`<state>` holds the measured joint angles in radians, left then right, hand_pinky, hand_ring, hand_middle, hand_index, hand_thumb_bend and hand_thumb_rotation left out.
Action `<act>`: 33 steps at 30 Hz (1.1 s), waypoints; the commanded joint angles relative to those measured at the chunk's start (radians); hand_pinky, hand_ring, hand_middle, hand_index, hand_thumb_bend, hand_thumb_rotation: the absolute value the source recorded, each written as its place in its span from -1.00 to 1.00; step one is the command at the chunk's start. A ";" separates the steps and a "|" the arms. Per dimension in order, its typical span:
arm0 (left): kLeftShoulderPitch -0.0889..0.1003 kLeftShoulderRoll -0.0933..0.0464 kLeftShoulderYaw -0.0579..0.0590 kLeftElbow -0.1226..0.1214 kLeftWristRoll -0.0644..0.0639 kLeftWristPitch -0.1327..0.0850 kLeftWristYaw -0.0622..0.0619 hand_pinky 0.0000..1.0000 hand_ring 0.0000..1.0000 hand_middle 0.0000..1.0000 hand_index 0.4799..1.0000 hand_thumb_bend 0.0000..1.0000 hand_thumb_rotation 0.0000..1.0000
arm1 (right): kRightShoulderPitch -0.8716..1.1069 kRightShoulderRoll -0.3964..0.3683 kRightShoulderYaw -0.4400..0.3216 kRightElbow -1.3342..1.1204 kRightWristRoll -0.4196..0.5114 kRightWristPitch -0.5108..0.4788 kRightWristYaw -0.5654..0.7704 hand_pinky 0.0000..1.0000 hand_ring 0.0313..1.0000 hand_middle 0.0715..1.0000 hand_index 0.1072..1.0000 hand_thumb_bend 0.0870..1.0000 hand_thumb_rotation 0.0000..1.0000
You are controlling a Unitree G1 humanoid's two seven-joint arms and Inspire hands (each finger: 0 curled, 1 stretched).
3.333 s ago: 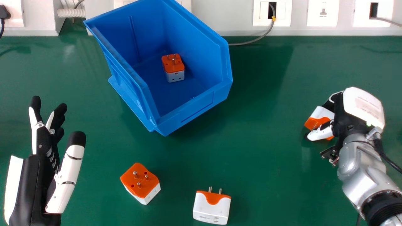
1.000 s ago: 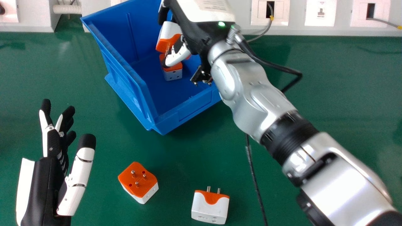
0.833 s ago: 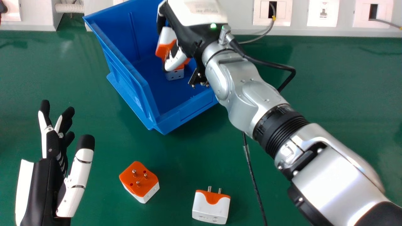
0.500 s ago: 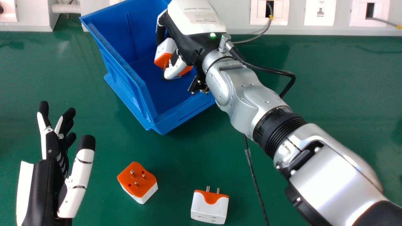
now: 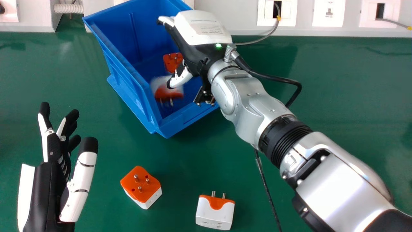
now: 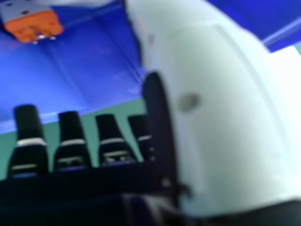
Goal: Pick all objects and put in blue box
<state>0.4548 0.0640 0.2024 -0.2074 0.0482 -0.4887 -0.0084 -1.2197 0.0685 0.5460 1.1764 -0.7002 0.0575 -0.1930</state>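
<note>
My right robot hand (image 5: 199,35) is over the box (image 5: 190,116), fingers spread and pinching nothing that I can make out; the right hand view gives me a row of straight fingers (image 6: 70,141). By the thumb (image 5: 181,80), inside the box, is a blurred plug (image 5: 168,92), its pins towards the near rim. I can't tell whether it touches the thumb or the floor of the box. Farther back in there, another plug (image 5: 171,62) shows its orange face, partly behind my hand.

The box sits at an angle, one corner towards me, its far end up by the white wall (image 5: 225,19). My wrist crosses its right side, and I can't judge the gap to that rim. To the left of my thumb the blurred plug fills the space before the left side.

Two plugs are on the tabletop (image 5: 322,80), both on my side of the box and well apart from it. One (image 5: 141,187) has its orange face and pins up; the other (image 5: 215,212), to its right, points its pins at the wall. Green surface runs between them. A black cable (image 5: 267,190) comes down from under my right forearm, passing to the right of that second plug.

My left robot hand (image 5: 48,193) is at the left, fingers extended, thumb apart.
</note>
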 commanded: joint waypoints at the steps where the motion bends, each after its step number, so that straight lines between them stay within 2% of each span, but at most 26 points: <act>1: 0.006 -0.001 0.001 -0.018 0.005 -0.011 0.009 0.85 0.90 0.89 0.74 0.07 0.65 | -0.012 -0.005 0.002 -0.036 -0.002 0.001 -0.007 0.51 0.77 0.87 0.87 0.20 -0.84; 6: -0.002 0.001 0.001 -0.004 0.008 -0.026 0.011 0.83 0.90 0.89 0.74 0.01 0.63 | -0.005 -0.008 -0.004 -0.049 0.002 0.005 -0.014 0.51 0.78 0.87 0.87 0.17 -0.83; 10: -0.008 0.006 0.000 -0.003 0.005 -0.018 0.011 0.83 0.90 0.89 0.74 0.02 0.62 | 0.005 -0.018 -0.009 -0.076 0.002 0.009 -0.020 0.51 0.78 0.86 0.85 0.12 -0.95; 14: -0.012 0.003 0.003 -0.008 0.011 -0.008 0.019 0.83 0.90 0.88 0.72 0.08 0.62 | 0.038 -0.035 -0.024 -0.148 0.009 0.021 -0.031 0.48 0.74 0.84 0.83 0.12 -1.00; 16: -0.014 0.004 0.003 -0.004 0.007 -0.018 0.019 0.82 0.89 0.88 0.72 0.06 0.61 | 0.084 -0.051 -0.037 -0.238 0.009 0.039 -0.036 0.45 0.72 0.82 0.81 0.11 -1.00; 19: -0.022 0.009 0.006 0.008 0.013 -0.035 0.021 0.78 0.87 0.86 0.70 -0.02 0.57 | 0.205 -0.097 -0.050 -0.473 -0.008 0.076 -0.016 0.38 0.67 0.80 0.78 0.03 -0.97; 23: -0.023 0.010 0.002 0.002 0.019 -0.025 0.020 0.80 0.88 0.87 0.73 -0.02 0.59 | 0.419 -0.167 -0.067 -0.824 -0.026 0.089 0.013 0.32 0.63 0.75 0.74 -0.02 -0.96; 26: -0.022 0.005 -0.004 -0.010 0.015 -0.005 0.018 0.83 0.90 0.88 0.75 0.05 0.61 | 0.587 -0.229 -0.072 -1.054 -0.041 0.077 0.038 0.31 0.62 0.76 0.75 -0.14 -0.75; 27: -0.020 0.004 -0.005 -0.013 0.017 0.000 0.019 0.83 0.90 0.89 0.75 0.05 0.60 | 0.641 -0.247 -0.075 -1.124 -0.046 0.079 0.051 0.31 0.64 0.77 0.76 -0.16 -0.69; 31: -0.020 0.005 -0.008 -0.015 0.020 0.005 0.017 0.85 0.91 0.90 0.79 0.02 0.63 | 0.856 -0.309 -0.091 -1.343 -0.060 0.068 0.059 0.26 0.61 0.73 0.69 -0.09 -0.46; 33: -0.018 0.003 -0.010 -0.021 0.018 0.014 0.016 0.86 0.92 0.90 0.79 0.04 0.63 | 0.968 -0.347 -0.108 -1.425 -0.040 0.034 0.055 0.30 0.64 0.76 0.71 -0.11 -0.26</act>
<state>0.4293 0.0654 0.1985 -0.1910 0.0597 -0.4720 0.0065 -0.3375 -0.2429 0.4805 -0.1080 -0.7246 0.1349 -0.1308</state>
